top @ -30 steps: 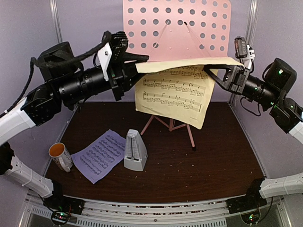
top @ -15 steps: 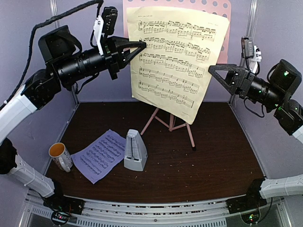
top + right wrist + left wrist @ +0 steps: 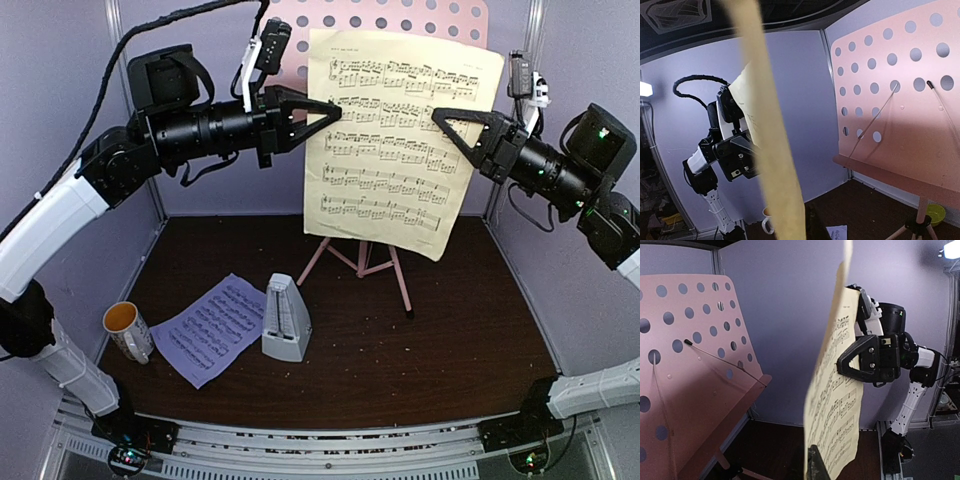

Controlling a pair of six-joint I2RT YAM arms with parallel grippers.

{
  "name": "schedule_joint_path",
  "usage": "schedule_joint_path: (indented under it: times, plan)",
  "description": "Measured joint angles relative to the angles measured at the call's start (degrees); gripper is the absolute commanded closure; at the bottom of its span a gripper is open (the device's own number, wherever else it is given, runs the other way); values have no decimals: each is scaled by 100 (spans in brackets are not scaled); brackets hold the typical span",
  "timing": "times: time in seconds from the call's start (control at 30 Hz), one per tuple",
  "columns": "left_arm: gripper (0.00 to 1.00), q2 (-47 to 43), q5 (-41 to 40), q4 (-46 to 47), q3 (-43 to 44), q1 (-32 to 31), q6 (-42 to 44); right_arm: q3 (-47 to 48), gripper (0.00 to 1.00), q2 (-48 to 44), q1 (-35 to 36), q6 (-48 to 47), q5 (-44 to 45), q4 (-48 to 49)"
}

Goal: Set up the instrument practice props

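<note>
Lavender music sheet (image 3: 210, 328) lies flat on the dark brown table (image 3: 450, 330), front left, black staves across it, print too small to read. Pale-grey pyramid metronome (image 3: 286, 318) stands upright at the sheet's right edge, no label legible. White mug with orange inside (image 3: 127, 330) sits just left of the sheet.

Yellow music sheet (image 3: 395, 140) hangs upright in the air above the table, printed side toward the arms. It carries five rows of staves, notes only, no title readable. Lower edge curls a bit. Left tool (image 3: 333, 111) is pinched onto its left edge, fingers meeting at a point. Right tool (image 3: 440, 118) overlaps the sheet's right part, and the sheet runs edge-on and blurred through the right wrist view. Cannot tell if this tool grips it.

Pink music stand (image 3: 400, 15) is behind the sheet at the back. Its perforated desk is bare with two thin wire page holders, and its tripod legs are on the table.
</note>
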Motion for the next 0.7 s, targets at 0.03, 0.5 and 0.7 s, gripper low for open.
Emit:
schedule_joint_path:
  times: [0.03, 0.5, 0.7]
  plan:
    - [100, 35, -13, -39, 42, 11, -26, 0, 100, 4, 7, 26, 144, -2]
    - [53, 354, -1834, -291, 964, 50, 199, 1025, 100, 334, 33, 229, 1941, -131]
    - [54, 870, -2739, -415, 1840, 94, 573, 1899, 100, 861, -59, 166, 2374, -446]
